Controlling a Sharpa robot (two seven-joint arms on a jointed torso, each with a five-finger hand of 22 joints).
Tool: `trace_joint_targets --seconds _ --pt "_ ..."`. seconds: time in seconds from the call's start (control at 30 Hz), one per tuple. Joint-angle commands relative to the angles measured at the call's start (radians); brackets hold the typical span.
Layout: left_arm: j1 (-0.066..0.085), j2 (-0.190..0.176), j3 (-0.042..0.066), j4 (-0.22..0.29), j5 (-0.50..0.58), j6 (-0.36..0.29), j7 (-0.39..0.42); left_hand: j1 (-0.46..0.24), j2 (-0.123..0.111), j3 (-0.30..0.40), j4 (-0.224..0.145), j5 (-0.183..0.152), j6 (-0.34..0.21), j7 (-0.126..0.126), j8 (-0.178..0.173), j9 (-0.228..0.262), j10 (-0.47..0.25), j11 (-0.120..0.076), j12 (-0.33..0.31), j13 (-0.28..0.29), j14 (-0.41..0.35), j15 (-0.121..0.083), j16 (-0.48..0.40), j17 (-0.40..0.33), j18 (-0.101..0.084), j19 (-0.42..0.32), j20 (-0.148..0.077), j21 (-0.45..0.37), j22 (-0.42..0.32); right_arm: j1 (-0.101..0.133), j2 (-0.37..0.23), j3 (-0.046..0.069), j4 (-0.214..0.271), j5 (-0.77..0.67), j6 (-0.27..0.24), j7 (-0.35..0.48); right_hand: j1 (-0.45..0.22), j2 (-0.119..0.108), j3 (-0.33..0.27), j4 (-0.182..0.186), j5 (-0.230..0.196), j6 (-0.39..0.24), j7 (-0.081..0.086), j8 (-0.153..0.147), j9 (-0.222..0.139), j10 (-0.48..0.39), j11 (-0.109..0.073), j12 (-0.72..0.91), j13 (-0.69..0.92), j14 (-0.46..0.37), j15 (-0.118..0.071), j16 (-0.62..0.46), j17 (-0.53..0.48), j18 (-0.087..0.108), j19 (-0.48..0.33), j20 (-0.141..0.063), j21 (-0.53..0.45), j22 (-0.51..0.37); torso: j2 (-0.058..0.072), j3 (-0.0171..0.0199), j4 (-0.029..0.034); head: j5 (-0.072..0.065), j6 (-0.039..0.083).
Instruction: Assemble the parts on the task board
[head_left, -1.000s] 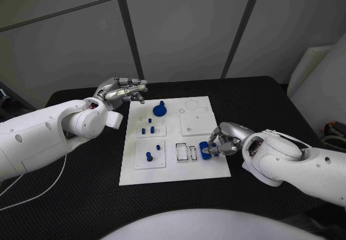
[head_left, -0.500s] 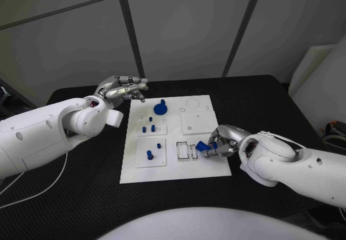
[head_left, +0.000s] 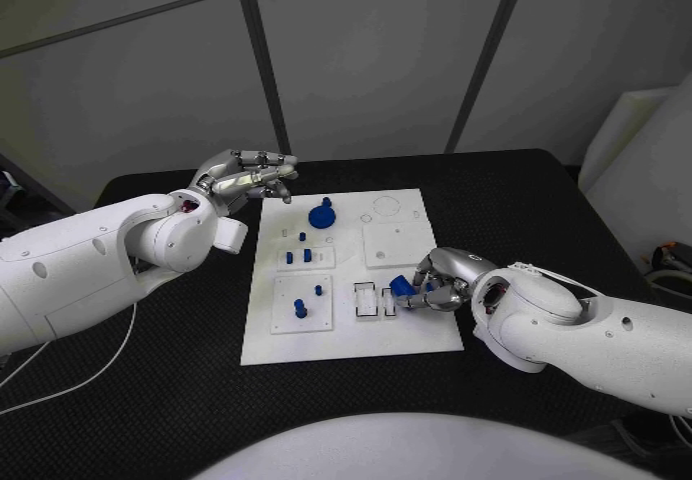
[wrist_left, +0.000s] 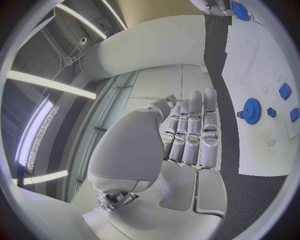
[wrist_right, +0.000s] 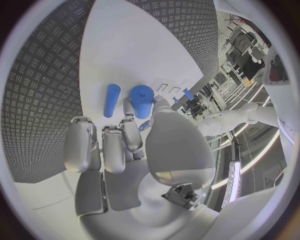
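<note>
The right hand (head_left: 440, 283) is above the task board (head_left: 355, 340), at the board's right edge, and its fingers are curled around a short blue cylinder (head_left: 402, 287). The right wrist view confirms the grip: the blue cylinder (wrist_right: 142, 100) sits between the thumb and the fingertips (wrist_right: 130, 131), and a thinner blue peg (wrist_right: 111, 100) lies flat on the white plate just beside it. In the head view the held cylinder hovers right next to the pair of narrow rectangular slots (head_left: 374, 300) in the lower middle of the board.

Over on the other side, the left hand (head_left: 248, 177) hangs above the black table (head_left: 173, 380) just off the board's far left corner, fingers bent inward with nothing in them. From the left wrist its fingers (wrist_left: 195, 131) lie close together.

Out on the board, a blue gear-like part (head_left: 320, 214) stands near the far edge. Below it, small blue pegs (head_left: 296, 256) stand in a narrow oblong panel, and another blue peg (head_left: 300, 308) stands upright in the lower left panel (head_left: 302, 306).
</note>
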Motion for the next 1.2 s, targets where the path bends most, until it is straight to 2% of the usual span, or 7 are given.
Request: trace_joint_targets --seconds 0.03,0.3,0.47,0.6,0.7,0.87,1.2 --pt "0.002 -0.001 0.001 0.002 0.003 0.014 0.001 -0.004 0.004 -0.001 -0.005 0.003 -0.005 0.003 0.004 -0.001 -0.007 -0.002 0.004 -0.001 -0.006 -0.001 -0.003 -0.001 0.001 -0.007 -0.003 0.004 -0.001 -0.008 -0.003 -0.007 0.004 -0.002 -0.021 -0.013 0.017 0.012 -0.005 -0.004 0.012 0.003 -0.001 0.01 0.007 0.008 -0.007 0.004 0.005 0.068 -0.008 0.004 0.053 -0.016 0.008 -0.001 0.004 0.003 0.0 0.0011 -0.0027 0.001 0.002" --pt "0.002 0.0 0.001 0.001 0.003 0.015 0.001 -0.004 0.004 -0.001 -0.005 0.003 -0.005 0.003 0.004 -0.001 -0.007 -0.002 0.004 -0.001 -0.006 -0.001 -0.003 -0.001 0.001 -0.007 -0.003 0.004 -0.001 -0.008 -0.033 -0.007 0.056 0.014 -0.114 -0.009 0.043 0.027 -0.011 -0.005 0.062 0.005 -0.007 0.029 0.024 0.015 -0.012 0.006 0.014 0.069 -0.013 0.01 0.063 -0.018 0.012 -0.006 0.01 0.012 -0.001 0.0 -0.0025 0.001 0.004" --pt "0.002 0.003 0.001 -0.001 0.003 0.016 0.001 -0.004 0.004 -0.001 -0.005 0.003 -0.005 0.003 0.004 -0.001 -0.007 -0.002 0.004 -0.001 -0.006 -0.001 -0.003 -0.001 0.001 -0.007 -0.003 0.004 -0.001 -0.007 -0.047 -0.005 0.102 0.037 -0.183 0.0 0.041 0.032 -0.016 -0.001 0.076 0.004 -0.007 0.033 0.028 0.017 -0.012 0.006 0.016 0.07 -0.013 0.011 0.066 -0.018 0.012 -0.007 0.012 0.015 -0.001 -0.0011 0.0004 0.0 0.009" --pt "0.002 0.004 0.001 -0.001 0.003 0.016 0.001 -0.004 0.004 -0.001 -0.005 0.003 -0.005 0.003 0.004 -0.001 -0.007 -0.002 0.004 -0.001 -0.006 -0.001 -0.003 -0.001 0.001 -0.007 -0.003 0.004 -0.001 -0.007 -0.044 -0.003 0.119 0.044 -0.201 0.007 0.039 0.035 -0.017 0.001 0.079 0.004 -0.007 0.034 0.03 0.017 -0.013 0.005 0.015 0.07 -0.014 0.012 0.067 -0.018 0.013 -0.008 0.012 0.015 0.0 -0.0011 0.001 0.001 0.012" --pt "0.002 0.005 0.001 -0.001 0.003 0.016 0.0 -0.004 0.004 -0.001 -0.005 0.003 -0.005 0.003 0.004 -0.001 -0.007 -0.002 0.004 -0.001 -0.006 -0.001 -0.003 -0.001 0.001 -0.007 -0.003 0.004 -0.001 -0.006 -0.032 -0.003 0.118 0.055 -0.193 0.01 0.037 0.036 -0.019 0.002 0.08 0.005 -0.008 0.035 0.031 0.017 -0.013 0.005 0.016 0.07 -0.014 0.012 0.068 -0.018 0.013 -0.008 0.013 0.016 0.0 -0.001 0.001 0.004 0.013" --pt "0.002 0.006 0.001 -0.001 0.003 0.017 0.0 -0.004 0.004 -0.001 -0.005 0.003 -0.005 0.003 0.004 -0.001 -0.007 -0.002 0.004 -0.001 -0.006 -0.001 -0.003 -0.001 0.001 -0.007 -0.003 0.004 -0.001 -0.006 0.003 -0.002 0.097 0.083 -0.135 0.012 0.018 0.042 -0.031 0.004 0.07 0.003 -0.008 0.038 0.036 0.015 -0.013 -0.001 0.012 0.069 -0.014 0.01 0.064 -0.018 0.012 -0.008 0.011 0.014 0.002 -0.0013 0.0008 0.006 0.017" --pt "0.002 0.009 0.001 0.0 0.003 0.018 -0.002 -0.004 0.004 -0.001 -0.005 0.003 -0.005 0.003 0.004 -0.001 -0.007 -0.002 0.004 -0.001 -0.006 -0.001 -0.003 -0.001 0.001 -0.007 -0.003 0.004 -0.001 -0.006 0.064 -0.001 0.056 0.1 -0.073 0.004 -0.023 0.057 -0.058 0.005 0.04 0.011 -0.014 0.048 0.048 0.016 -0.017 -0.006 0.013 0.069 -0.016 0.009 0.063 -0.018 0.01 -0.009 0.01 0.014 0.002 -0.0008 0.0002 0.017 0.013"
